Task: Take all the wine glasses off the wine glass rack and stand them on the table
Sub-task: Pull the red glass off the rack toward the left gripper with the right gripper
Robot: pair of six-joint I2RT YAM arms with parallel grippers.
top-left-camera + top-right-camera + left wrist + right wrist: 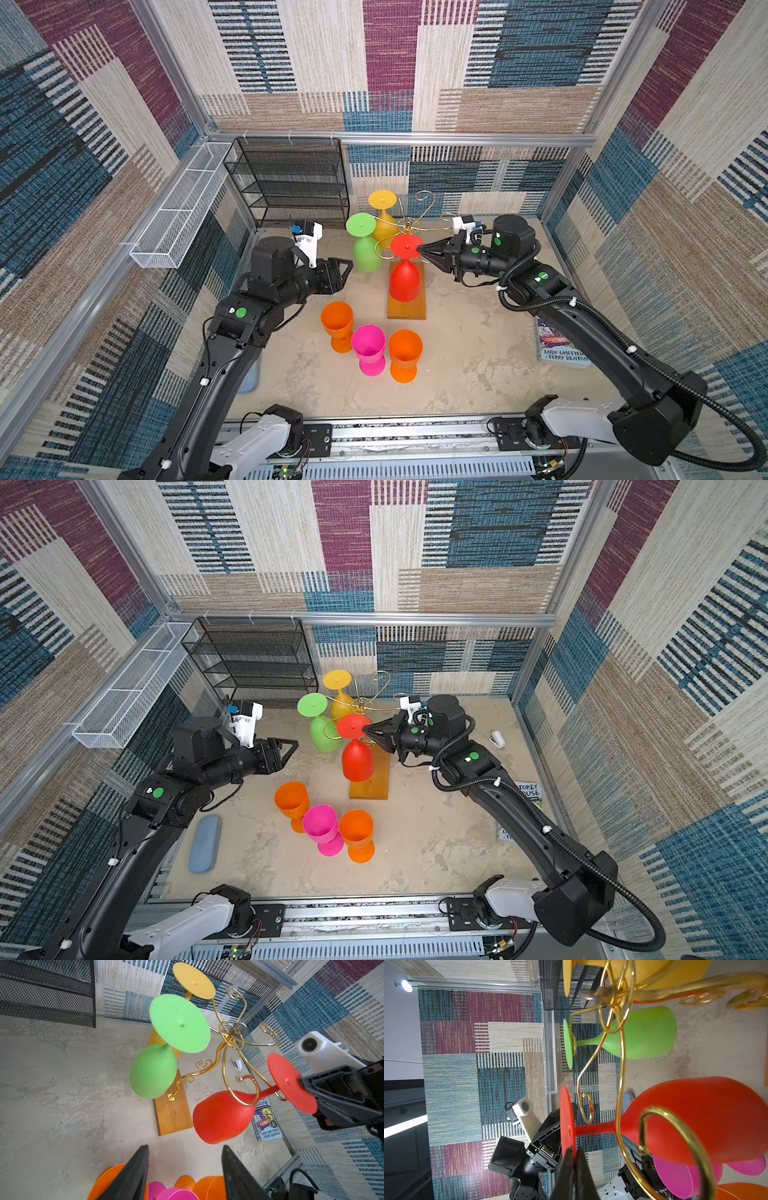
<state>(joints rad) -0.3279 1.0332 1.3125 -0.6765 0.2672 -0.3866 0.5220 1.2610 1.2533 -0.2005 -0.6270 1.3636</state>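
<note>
Among the curled arms of the thin gold wire wine glass rack, on the arm nearest the robot above its rectangular orange-brown wooden base, the red matte plastic wine glass is hanging upside down. Its flat round foot is sitting uppermost on the wire and its bowl is pointing at the table, so its long axis is running close to vertical with a slight lean. The right gripper is reaching in level from the right, and its jaws are pressing together on the rim of that foot, so the glass lies straight ahead of the fingertips and this arm is plainly the nearer one. The left gripper is hovering roughly half open and holding nothing, well apart from the red glass and just beside the lime-green plastic wine glass that is hanging on a neighbouring arm. Judging from the wrist views, the stem is sitting inside a wire loop, so the foot probably needs drawing sideways along that arm rather than straight up; which way the loop opens I cannot tell. On the paperback book lying flat near the right wall, "ANDY GRIFFITHS" and "TERRY DENTON" are showing, with "STOREY" and "HOUSE" from a partly hidden title.
</note>
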